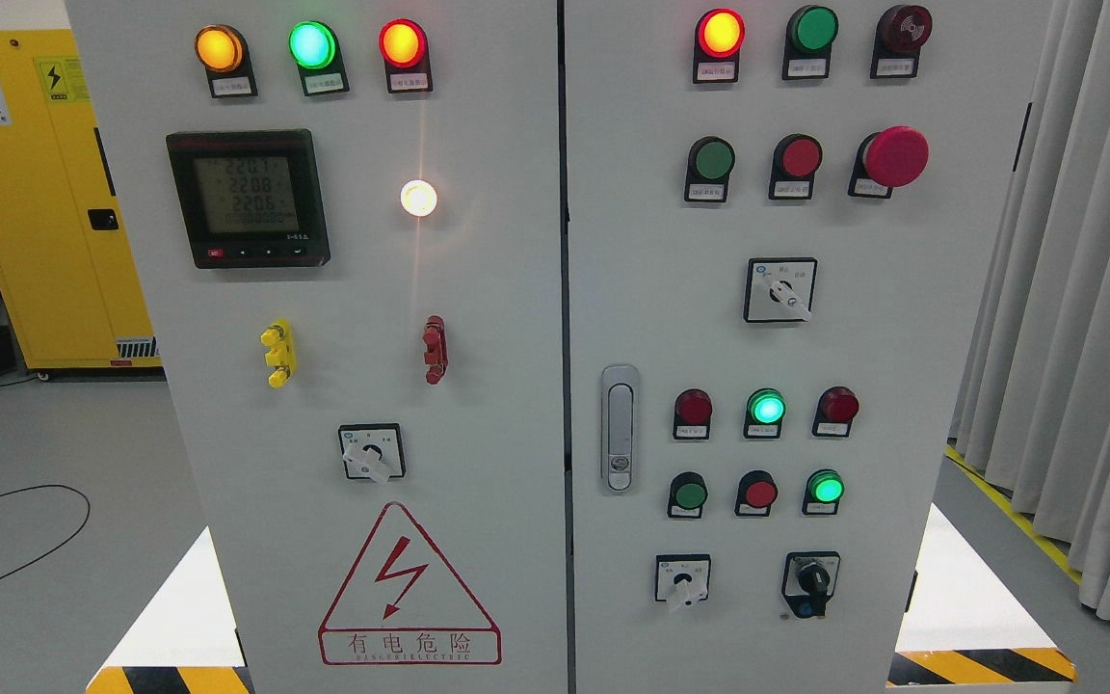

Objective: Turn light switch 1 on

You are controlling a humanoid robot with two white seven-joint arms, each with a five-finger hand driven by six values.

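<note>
A yellow safety cabinet [44,193] with hazard labels stands at far left, behind the grey electrical panel, and a black cable [11,540] loops across the pale floor below it. On the panel's left door, a digital power meter [248,199] shows three lit rows of figures, and a red-outlined lightning warning triangle [409,588] with Chinese characters sits near the bottom. A silver door latch [620,428] is mounted on the right door beside the seam, and a large red mushroom emergency stop button [894,156] juts out near the upper right. Grey pleated curtains [1085,289] hang at far right above yellow-and-black floor tape [984,665].
</note>
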